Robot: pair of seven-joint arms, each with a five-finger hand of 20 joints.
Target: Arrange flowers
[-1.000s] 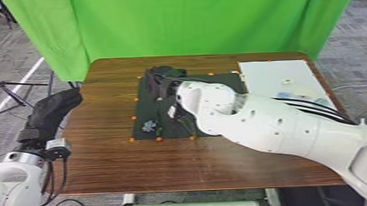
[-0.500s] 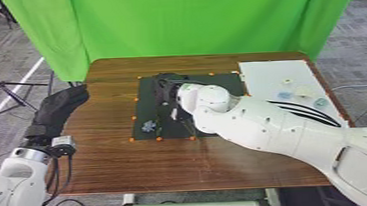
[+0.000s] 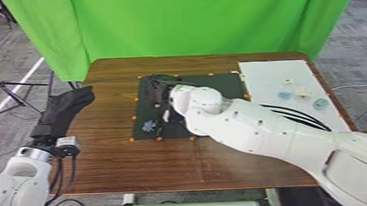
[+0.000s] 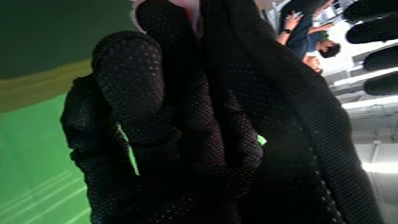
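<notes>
Between the curled fingers of the right hand (image 3: 161, 85), above the dark mat (image 3: 145, 108), shows a pale pink object (image 4: 189, 7), mostly hidden.

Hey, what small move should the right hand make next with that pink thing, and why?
Probably gently lower it onto the mat and let go, to place it. The right hand is over the dark mat, and the wrist view shows a pale pink thing against the hand, mostly hidden by it, so I can't tell how firmly it's held.
</notes>
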